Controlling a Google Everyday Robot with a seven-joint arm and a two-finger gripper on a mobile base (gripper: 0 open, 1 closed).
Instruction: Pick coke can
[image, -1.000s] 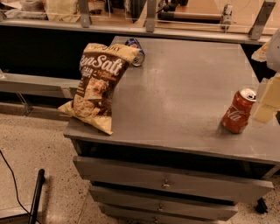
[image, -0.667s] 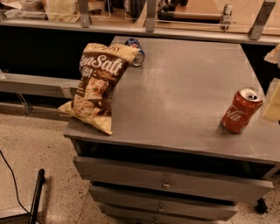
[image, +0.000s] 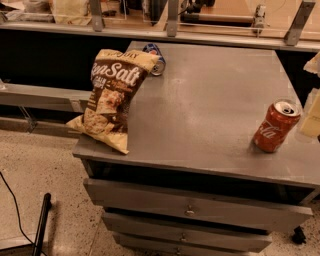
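The coke can (image: 275, 126) is red with white script and a silver top. It stands slightly tilted near the right front of the grey cabinet top (image: 210, 100). My gripper (image: 312, 117) shows only as a pale part at the right edge of the view, just right of the can and apart from it. Most of it is cut off by the frame.
A large brown and cream chip bag (image: 112, 97) leans at the left side of the top, overhanging the front left edge. A blue can (image: 154, 52) lies behind it at the back. Drawers (image: 190, 210) are below. A rail with posts (image: 172, 20) runs behind the cabinet.
The gripper has drawn back to the right, so less of it shows beside the can. The coke can, bag and blue can have not moved.
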